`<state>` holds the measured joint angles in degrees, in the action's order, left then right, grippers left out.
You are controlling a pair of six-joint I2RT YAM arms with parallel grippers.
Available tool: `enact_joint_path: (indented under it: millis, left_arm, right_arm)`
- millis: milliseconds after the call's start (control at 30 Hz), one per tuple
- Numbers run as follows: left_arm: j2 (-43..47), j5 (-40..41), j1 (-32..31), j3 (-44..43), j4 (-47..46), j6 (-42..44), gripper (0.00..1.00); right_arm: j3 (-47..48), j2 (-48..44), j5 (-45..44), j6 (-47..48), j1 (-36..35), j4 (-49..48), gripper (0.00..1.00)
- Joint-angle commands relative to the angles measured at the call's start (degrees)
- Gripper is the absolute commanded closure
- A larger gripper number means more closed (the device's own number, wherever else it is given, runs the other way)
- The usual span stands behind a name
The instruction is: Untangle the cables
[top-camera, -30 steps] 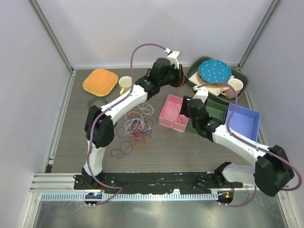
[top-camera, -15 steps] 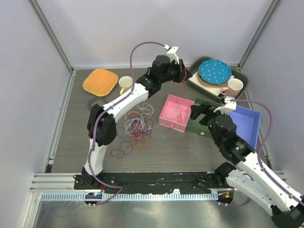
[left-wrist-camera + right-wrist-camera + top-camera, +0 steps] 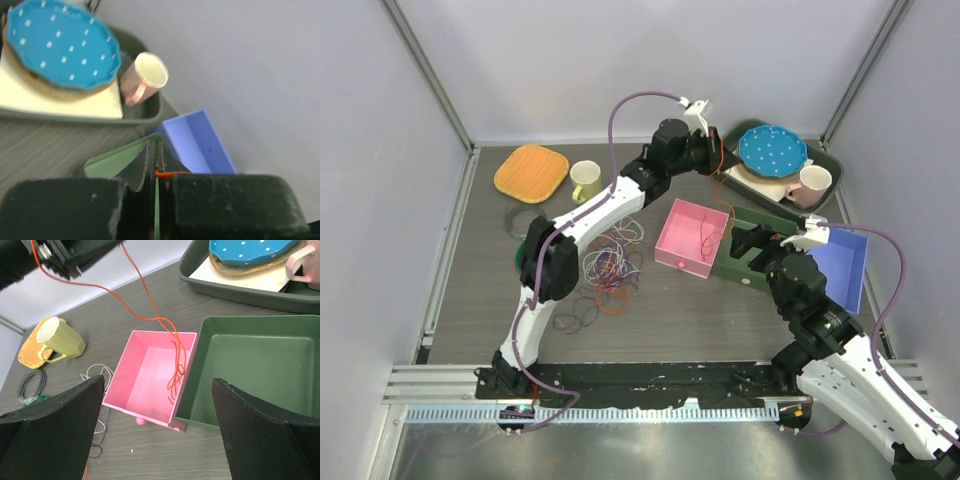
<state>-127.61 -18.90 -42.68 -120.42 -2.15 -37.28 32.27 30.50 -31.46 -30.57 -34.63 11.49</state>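
My left gripper (image 3: pixel 712 156) hangs high over the back of the table, shut on a thin orange cable (image 3: pixel 172 173) pinched between its fingers (image 3: pixel 150 159). The orange cable (image 3: pixel 150 315) runs down from it, and its loose end lies coiled in the pink box (image 3: pixel 150 375). Left of the pink box (image 3: pixel 692 238), the tangle of white, purple and orange cables (image 3: pixel 610 265) lies on the table. My right gripper (image 3: pixel 157 382) is open and holds nothing, hovering above the pink and green boxes. In the top view the right gripper (image 3: pixel 752 245) sits over the green box.
A green box (image 3: pixel 765 228) and a blue box (image 3: pixel 840 262) stand right of the pink one. A dark tray (image 3: pixel 730 165) at the back right holds a blue dotted plate (image 3: pixel 772 148) and a pink mug (image 3: pixel 813 183). A green mug (image 3: pixel 584 180), an orange pad (image 3: pixel 531 172) and dark wound rings (image 3: pixel 523 220) are at the back left.
My right gripper let go, opened wide and drew back toward the near right. My left gripper shifted right, still holding the orange cable.
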Motion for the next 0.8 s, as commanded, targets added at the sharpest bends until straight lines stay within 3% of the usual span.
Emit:
enact_joint_path:
  millis: [0, 133, 367, 467, 700, 767]
  left_arm:
    - [6.22, 5.44, 0.13, 9.39, -1.18, 4.23, 1.00]
    - [10.71, 9.83, 1.54, 19.40, -0.05, 7.21, 1.00]
    - [14.14, 14.85, 1.54, 26.38, 4.33, 12.23, 1.00]
    - [13.27, 13.89, 1.19, 26.47, 5.84, 13.02, 1.00]
    - [6.24, 23.81, -3.29, 15.84, 19.02, 18.38, 1.00]
    - [4.75, 26.18, -3.64, 13.03, 21.91, 19.16, 0.89]
  right_arm:
    - [-0.19, -0.36, -2.02, -0.81, 0.18, -0.41, 0.06]
    - [-0.10, 0.43, -1.67, -1.07, 0.18, -0.50, 0.06]
    - [-0.19, 1.05, -2.11, -0.99, 0.18, -0.85, 0.06]
    - [-0.37, 1.05, -2.55, -1.07, 0.18, -0.94, 0.06]
    - [-0.37, 1.14, -3.25, -0.72, 0.18, -0.68, 0.07]
    - [-0.28, 1.14, -3.43, -0.72, 0.18, -0.50, 0.07]
